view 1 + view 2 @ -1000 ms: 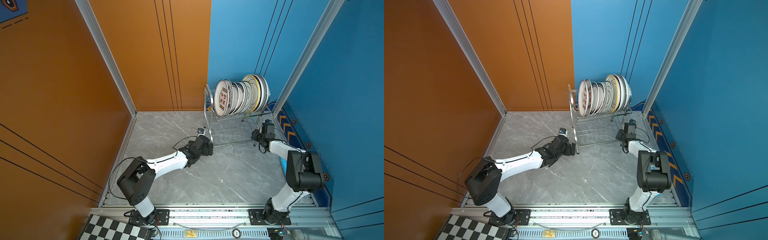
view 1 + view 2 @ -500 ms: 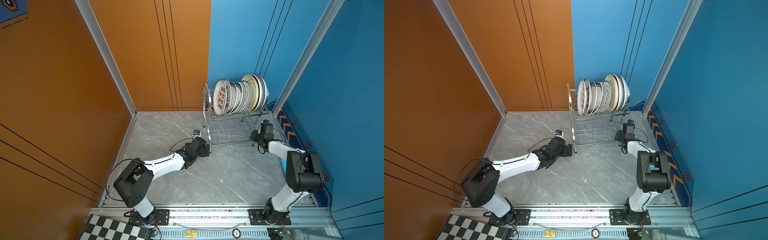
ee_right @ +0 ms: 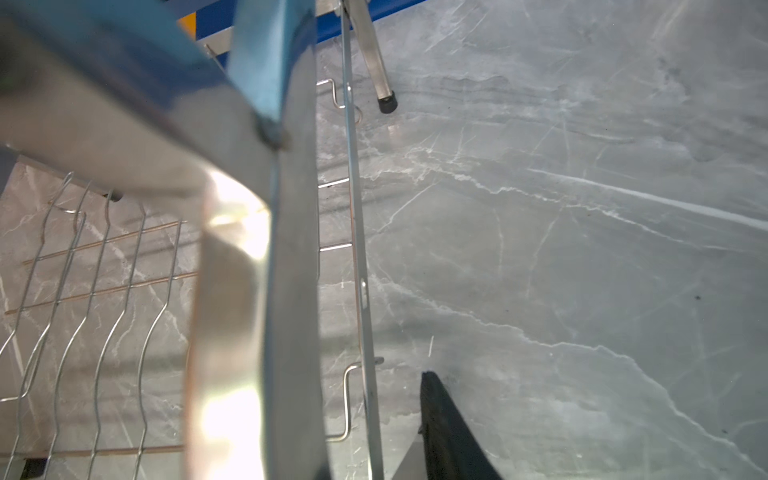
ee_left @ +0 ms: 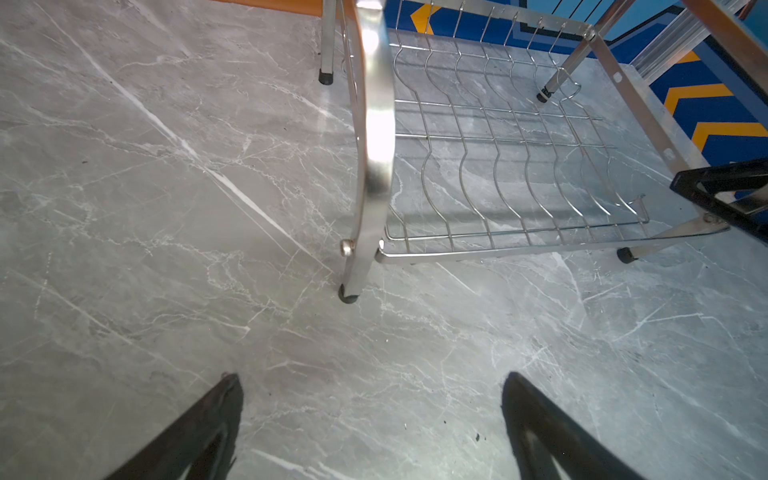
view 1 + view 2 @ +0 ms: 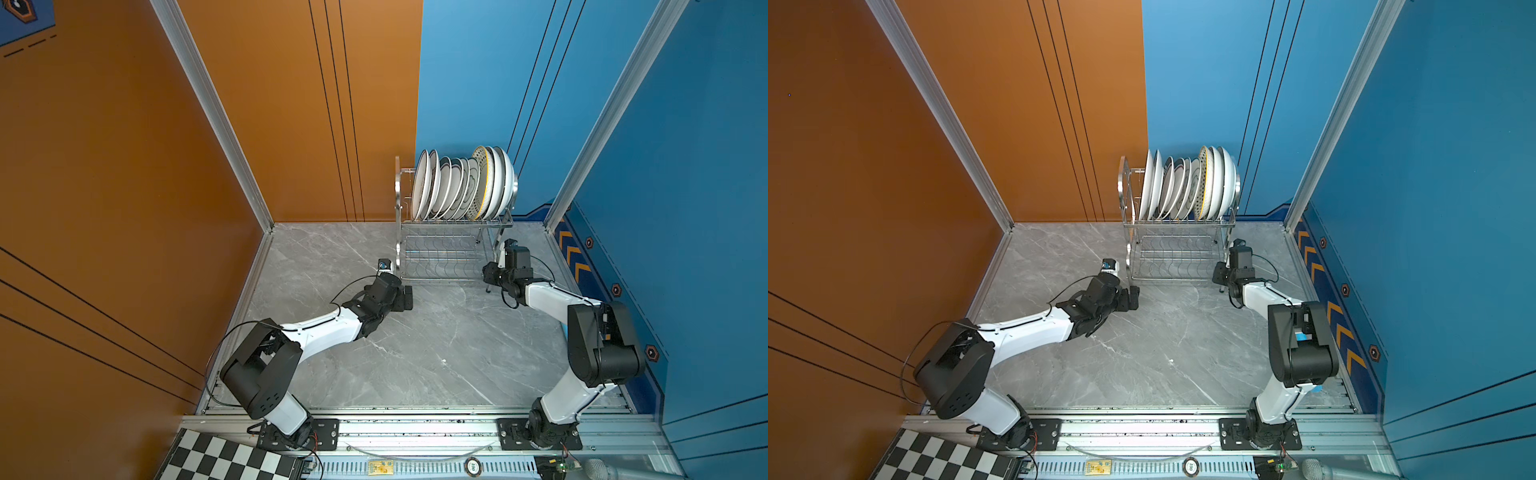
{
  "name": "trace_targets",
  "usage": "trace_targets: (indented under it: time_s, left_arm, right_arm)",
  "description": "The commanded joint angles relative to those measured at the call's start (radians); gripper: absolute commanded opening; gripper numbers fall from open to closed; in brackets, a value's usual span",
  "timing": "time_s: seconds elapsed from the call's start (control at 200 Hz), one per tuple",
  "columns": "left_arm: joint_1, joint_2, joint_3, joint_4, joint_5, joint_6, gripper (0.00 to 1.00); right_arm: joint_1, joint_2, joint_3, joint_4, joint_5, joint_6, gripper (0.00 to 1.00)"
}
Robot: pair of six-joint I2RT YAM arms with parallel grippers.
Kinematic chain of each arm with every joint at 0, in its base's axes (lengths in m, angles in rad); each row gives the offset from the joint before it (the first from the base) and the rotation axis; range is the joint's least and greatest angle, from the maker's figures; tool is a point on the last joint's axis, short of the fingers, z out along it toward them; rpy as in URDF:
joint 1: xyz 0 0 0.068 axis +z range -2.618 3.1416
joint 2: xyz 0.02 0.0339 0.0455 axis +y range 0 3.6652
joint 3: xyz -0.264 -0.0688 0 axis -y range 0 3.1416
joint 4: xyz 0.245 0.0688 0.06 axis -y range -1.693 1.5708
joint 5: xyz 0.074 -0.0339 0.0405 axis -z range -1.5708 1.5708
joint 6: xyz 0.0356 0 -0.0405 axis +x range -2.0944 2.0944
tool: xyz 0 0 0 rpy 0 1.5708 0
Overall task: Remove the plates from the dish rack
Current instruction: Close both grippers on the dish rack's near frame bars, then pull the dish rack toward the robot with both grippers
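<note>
Several white plates (image 5: 461, 187) (image 5: 1183, 185) stand on edge in the top tier of the steel dish rack (image 5: 440, 253) (image 5: 1167, 257); its lower tier is bare. My left gripper (image 5: 407, 298) (image 5: 1133, 297) (image 4: 370, 386) is open and empty, low over the table just in front of the rack's front left leg (image 4: 349, 291). My right gripper (image 5: 492, 272) (image 5: 1221, 274) (image 3: 374, 386) is at the rack's right end frame (image 3: 291, 249). One of its fingers (image 3: 444, 419) shows, a little apart from a thin rack bar. The frame hides the other finger.
The rack stands at the back of a grey marble table (image 5: 415, 353), close to the blue back wall. An orange wall bounds the left, a blue wall with an aluminium post (image 5: 582, 166) the right. A metal rail (image 5: 415, 419) runs along the front edge.
The rack and its plates have turned and shifted left, so the plates now look more edge-on. My right gripper moved left with it. My left gripper drew back slightly.
</note>
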Motion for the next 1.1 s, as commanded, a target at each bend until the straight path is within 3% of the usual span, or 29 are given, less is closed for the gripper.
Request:
trace_targets:
  time_s: [0.0, 0.23, 0.491, 0.906, 0.941, 1.091]
  left_arm:
    - [0.028, 0.006, 0.014, 0.023, 0.026, 0.016, 0.98]
    - [0.087, 0.084, 0.089, 0.031, 0.051, 0.036, 0.98]
    - [0.095, 0.189, 0.207, 0.031, 0.085, 0.092, 0.99]
    - [0.135, 0.291, 0.289, 0.02, 0.136, 0.104, 0.87]
    - [0.138, 0.298, 0.294, 0.019, 0.142, 0.107, 0.81]
    - [0.144, 0.315, 0.304, 0.02, 0.148, 0.113, 0.73]
  right_arm:
    - [0.038, -0.026, -0.017, -0.007, -0.096, 0.001, 0.37]
    - [0.042, -0.022, -0.022, -0.001, -0.085, 0.007, 0.38]
    - [0.039, -0.02, -0.013, 0.001, -0.092, 0.016, 0.4]
    - [0.027, 0.002, -0.002, 0.021, -0.091, 0.027, 0.4]
    - [0.026, 0.002, -0.002, 0.023, -0.092, 0.028, 0.41]
    - [0.026, 0.011, 0.002, 0.029, -0.094, 0.03, 0.4]
